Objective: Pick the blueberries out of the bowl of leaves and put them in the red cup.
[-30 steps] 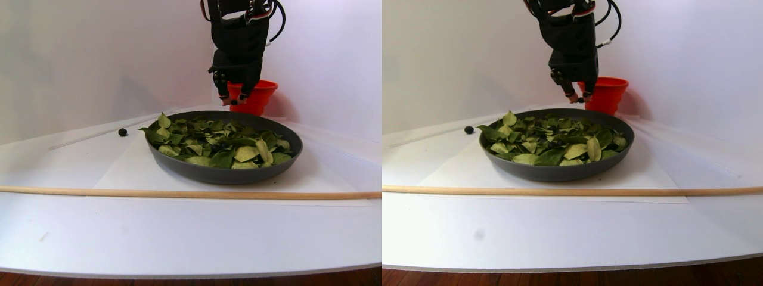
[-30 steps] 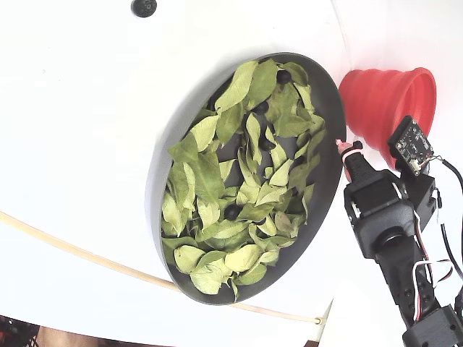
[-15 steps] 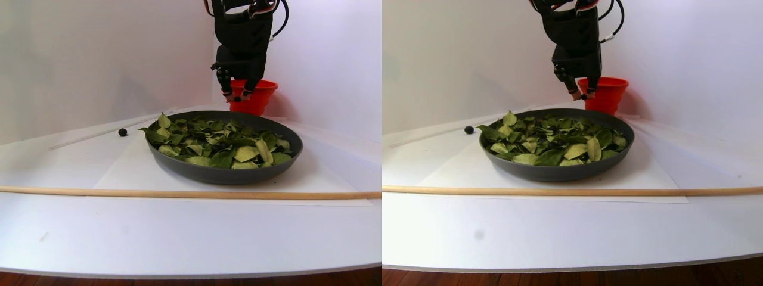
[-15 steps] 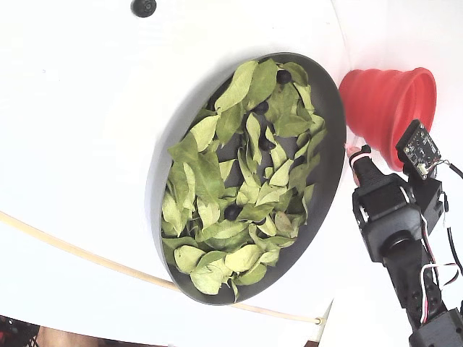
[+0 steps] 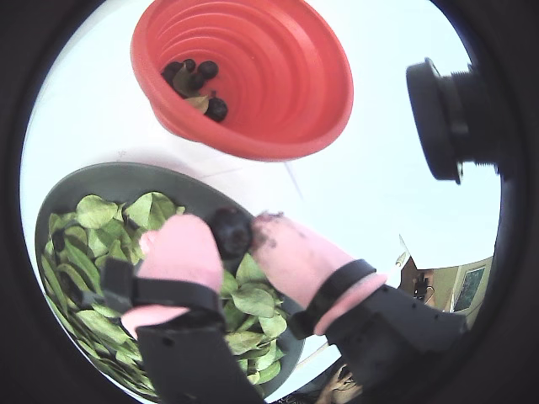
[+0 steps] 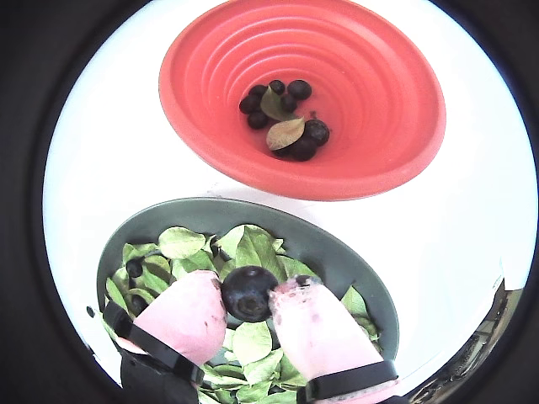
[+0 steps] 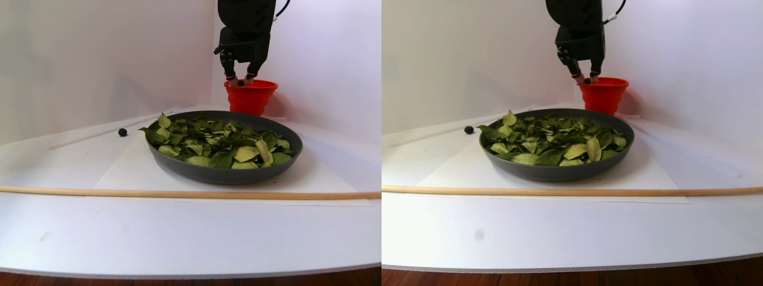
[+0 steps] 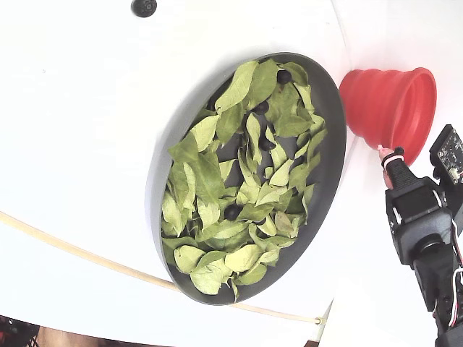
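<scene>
My gripper (image 6: 249,296) is shut on one blueberry (image 6: 247,289), pinched between its pink fingertips (image 5: 181,244). It hangs above the far rim of the bowl of leaves (image 6: 330,252), close to the red cup (image 6: 370,93). In the stereo pair view the gripper (image 7: 240,82) is level with the red cup's (image 7: 253,98) rim. In the fixed view the gripper (image 8: 394,155) sits just below the cup (image 8: 383,101). Several blueberries (image 6: 290,118) and a leaf (image 6: 285,133) lie inside the cup. More blueberries (image 8: 231,212) show among the leaves in the bowl (image 8: 329,166).
A dark round berry (image 7: 123,132) lies loose on the white table left of the bowl. A long wooden stick (image 7: 179,193) runs across the table in front of the bowl. White walls stand close behind the cup.
The gripper has risen from just above the bowl's far rim to the cup's rim height and moved toward the cup, still carrying the blueberry.
</scene>
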`<action>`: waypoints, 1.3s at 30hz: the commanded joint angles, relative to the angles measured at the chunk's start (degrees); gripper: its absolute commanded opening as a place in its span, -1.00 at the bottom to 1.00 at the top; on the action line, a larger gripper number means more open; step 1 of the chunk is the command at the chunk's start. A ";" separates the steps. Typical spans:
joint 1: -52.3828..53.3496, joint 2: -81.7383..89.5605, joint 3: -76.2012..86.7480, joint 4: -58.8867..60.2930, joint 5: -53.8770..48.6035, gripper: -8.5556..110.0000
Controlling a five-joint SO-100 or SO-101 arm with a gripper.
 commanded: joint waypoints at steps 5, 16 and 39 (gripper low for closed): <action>2.99 5.98 -8.96 0.88 -0.18 -0.70; 3.96 2.20 -13.97 1.23 -0.35 -0.69; 4.39 -8.17 -25.22 1.14 -0.62 -0.69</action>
